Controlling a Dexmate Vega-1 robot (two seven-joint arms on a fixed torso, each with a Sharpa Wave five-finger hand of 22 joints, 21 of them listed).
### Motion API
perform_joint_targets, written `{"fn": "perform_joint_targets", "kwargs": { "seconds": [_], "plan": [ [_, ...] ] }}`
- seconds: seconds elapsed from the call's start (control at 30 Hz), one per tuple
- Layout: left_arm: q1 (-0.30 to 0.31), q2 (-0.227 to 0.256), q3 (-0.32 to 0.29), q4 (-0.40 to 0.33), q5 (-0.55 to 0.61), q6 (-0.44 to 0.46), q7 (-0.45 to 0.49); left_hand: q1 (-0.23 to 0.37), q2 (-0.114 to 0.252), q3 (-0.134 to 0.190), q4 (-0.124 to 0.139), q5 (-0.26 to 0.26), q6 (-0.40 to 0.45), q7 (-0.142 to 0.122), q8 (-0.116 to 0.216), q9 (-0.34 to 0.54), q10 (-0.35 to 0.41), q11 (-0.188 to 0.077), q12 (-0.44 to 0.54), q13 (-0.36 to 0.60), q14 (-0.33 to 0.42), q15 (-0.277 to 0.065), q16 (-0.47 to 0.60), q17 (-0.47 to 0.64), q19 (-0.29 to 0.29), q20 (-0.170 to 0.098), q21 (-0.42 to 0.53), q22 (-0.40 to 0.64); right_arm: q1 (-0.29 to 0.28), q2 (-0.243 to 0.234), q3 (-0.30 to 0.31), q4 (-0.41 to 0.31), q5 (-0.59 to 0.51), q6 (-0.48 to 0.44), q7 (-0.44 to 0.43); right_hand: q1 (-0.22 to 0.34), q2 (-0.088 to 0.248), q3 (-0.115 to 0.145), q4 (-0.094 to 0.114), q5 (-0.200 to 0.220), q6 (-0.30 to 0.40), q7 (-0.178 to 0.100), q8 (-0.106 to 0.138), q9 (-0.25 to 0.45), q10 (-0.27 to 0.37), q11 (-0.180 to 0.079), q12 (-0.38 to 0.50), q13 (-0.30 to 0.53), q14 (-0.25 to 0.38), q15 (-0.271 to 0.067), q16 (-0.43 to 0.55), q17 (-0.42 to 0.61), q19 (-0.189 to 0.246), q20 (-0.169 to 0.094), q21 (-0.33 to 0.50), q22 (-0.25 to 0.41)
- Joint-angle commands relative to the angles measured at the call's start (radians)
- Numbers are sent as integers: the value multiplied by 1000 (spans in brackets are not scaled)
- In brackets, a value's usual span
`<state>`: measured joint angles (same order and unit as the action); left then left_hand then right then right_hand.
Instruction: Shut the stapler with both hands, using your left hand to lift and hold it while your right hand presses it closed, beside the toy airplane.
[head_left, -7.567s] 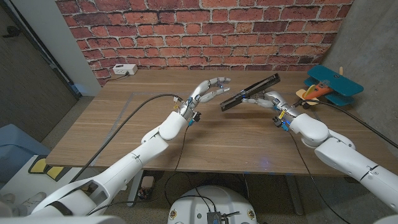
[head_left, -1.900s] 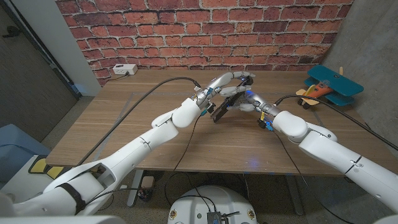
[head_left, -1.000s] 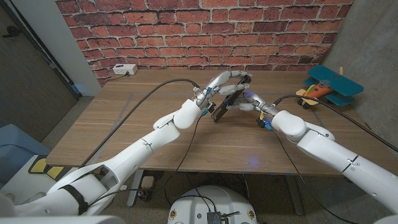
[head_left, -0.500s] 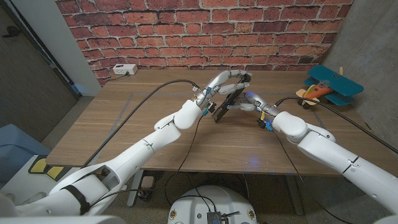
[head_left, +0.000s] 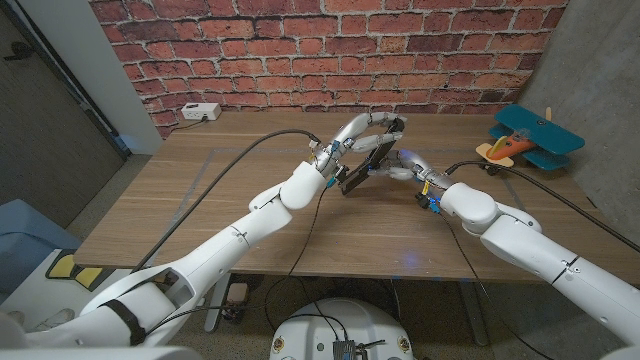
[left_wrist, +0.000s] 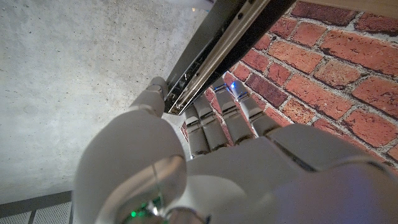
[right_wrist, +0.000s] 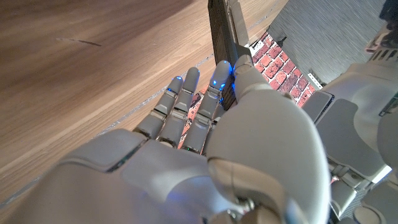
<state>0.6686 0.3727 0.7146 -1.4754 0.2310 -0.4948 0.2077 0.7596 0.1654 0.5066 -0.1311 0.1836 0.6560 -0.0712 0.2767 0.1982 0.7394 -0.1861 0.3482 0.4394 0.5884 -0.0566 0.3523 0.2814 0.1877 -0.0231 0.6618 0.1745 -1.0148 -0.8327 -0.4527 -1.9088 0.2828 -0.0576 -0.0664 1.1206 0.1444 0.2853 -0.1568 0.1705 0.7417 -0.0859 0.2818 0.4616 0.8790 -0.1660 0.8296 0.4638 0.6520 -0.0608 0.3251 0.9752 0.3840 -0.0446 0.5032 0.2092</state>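
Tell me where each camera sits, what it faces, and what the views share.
Head view: above, looking down at the wooden table; both arms, left hand, right hand.
Left wrist view: behind the left hand, facing the long black stapler.
Right wrist view: behind the right hand, facing the stapler.
Shared: the stapler.

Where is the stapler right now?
In the head view the stapler is up off the wooden table, near its middle, held between the left hand and the right hand. The toy airplane sits far off to the right.
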Motion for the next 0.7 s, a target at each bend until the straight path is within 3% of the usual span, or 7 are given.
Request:
{"fn": "perform_joint_targets", "kwargs": {
  "seconds": [0.03, 0.7],
  "plan": [
    [16, -5, -5, -11, 16, -9, 24, -5, 25, 78, 68, 7, 80, -67, -3, 2, 26, -17, 5, 3, -1, -165, 1, 4, 9, -1, -2, 3, -21, 3, 21, 9, 46, 23, -11, 30, 34, 30, 26, 7, 132, -8, 4, 5, 5, 0, 2, 2, 13, -178, -2, 6, -4, -12, 8, 2],
    [44, 4, -13, -32, 22, -18, 36, -13, 18, 80, 80, 7, 86, -76, -8, 4, 29, -17, 3, 7, 12, -164, 7, 17, 13, -4, -9, 3, -54, 21, 59, 33, 139, 62, -19, 31, 33, 30, 24, 7, 134, -9, 1, 5, 5, 0, 0, 3, 16, -178, -6, 11, -7, -15, 14, 1]
  ]
}}
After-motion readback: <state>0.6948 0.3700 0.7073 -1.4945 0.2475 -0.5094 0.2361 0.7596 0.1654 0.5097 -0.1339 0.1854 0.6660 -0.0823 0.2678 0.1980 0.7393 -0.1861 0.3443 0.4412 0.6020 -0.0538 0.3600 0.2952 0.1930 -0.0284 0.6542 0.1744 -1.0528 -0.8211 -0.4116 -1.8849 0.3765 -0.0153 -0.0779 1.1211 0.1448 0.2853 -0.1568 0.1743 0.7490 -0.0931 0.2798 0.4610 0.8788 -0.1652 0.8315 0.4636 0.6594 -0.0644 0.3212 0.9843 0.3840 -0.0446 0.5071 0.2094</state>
